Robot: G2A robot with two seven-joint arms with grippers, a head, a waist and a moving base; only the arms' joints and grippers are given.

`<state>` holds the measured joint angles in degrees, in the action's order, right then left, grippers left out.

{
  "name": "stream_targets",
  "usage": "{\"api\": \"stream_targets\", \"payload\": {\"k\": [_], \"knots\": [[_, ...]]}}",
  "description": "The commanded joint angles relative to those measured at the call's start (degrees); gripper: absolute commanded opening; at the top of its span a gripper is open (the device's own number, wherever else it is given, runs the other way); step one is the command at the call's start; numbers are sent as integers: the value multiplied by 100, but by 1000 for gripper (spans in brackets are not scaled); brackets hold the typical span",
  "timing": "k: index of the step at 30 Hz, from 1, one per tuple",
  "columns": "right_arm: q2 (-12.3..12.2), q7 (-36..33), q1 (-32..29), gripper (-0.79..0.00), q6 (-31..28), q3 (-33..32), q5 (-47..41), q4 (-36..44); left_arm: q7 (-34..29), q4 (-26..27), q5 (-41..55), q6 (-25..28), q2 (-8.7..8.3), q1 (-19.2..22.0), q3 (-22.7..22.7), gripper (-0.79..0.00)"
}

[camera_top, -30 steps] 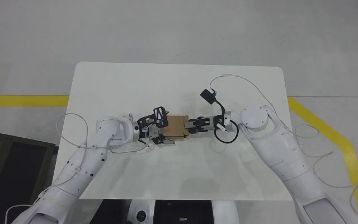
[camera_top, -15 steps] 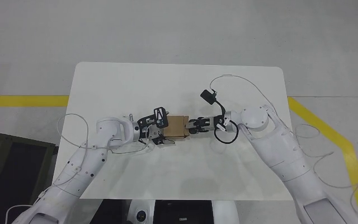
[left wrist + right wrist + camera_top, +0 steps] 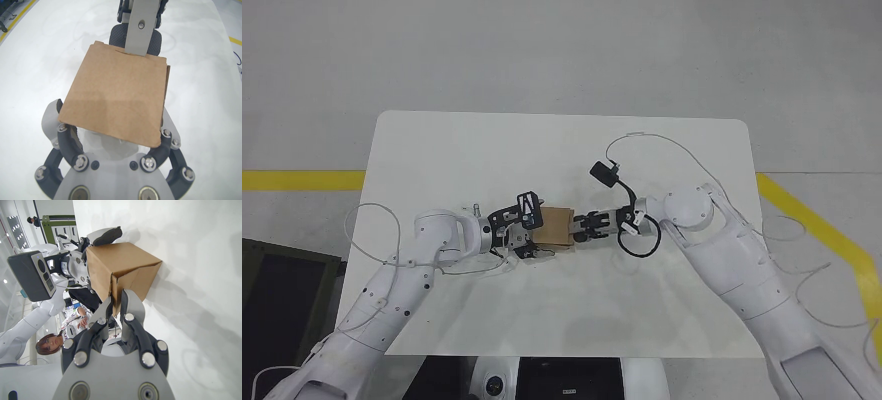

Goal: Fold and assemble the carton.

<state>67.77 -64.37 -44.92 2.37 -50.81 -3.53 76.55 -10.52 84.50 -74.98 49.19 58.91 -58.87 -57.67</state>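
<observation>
1. Carton (image 3: 559, 226): brown cardboard, squared into a box shape, held in the air above the white table (image 3: 672, 160) near its middle, between my two arms
2. Left gripper (image 3: 110, 117): my fingers spread wide round one end of the carton, one at each side wall, not clamped on it
3. Right gripper (image 3: 115, 303): my fingers pinched close together on a flap edge at the carton's opposite end
</observation>
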Motion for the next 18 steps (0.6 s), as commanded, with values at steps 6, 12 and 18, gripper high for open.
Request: {"api": "stream_targets", "payload": {"k": [6, 12, 18], "knots": [[-56, -10, -100, -628, -96, -209, -90, 66, -18, 1, 3, 0, 1, -9, -8, 0], [-143, -79, -310, -637, -196, -481, -204, 249, -19, 5, -10, 9, 2, -13, -9, 0], [-185, -14, -410, -730, -138, -579, -146, 252, -30, 3, -3, 10, 6, -11, -8, 0]]}}
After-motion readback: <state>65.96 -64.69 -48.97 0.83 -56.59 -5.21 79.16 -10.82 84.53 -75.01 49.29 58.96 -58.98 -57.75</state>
